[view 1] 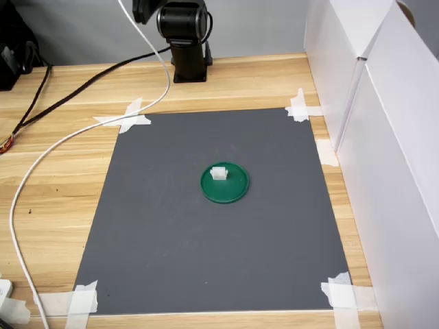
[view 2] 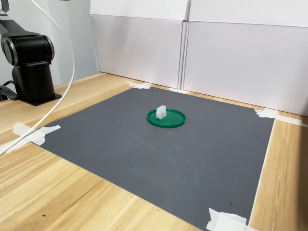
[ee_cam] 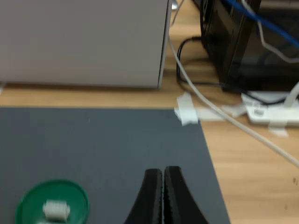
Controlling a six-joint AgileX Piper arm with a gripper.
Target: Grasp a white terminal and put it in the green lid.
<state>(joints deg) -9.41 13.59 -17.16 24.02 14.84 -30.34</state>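
The claw [ee_cam: 163, 186] is closed and holds nothing, up off the green lid [view 1: 225, 183]. The white terminal [view 1: 219, 173] sits inside the lid, so the job looks done.

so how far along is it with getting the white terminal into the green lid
It looks done. The tiny white plastic terminal sits inside the flat round dark-green plastic lid on the grey mat, seen in all three views. Nothing is in hand: the black gripper is shut and empty, off to the side of the lid in the wrist view. Nothing visible is left to do.
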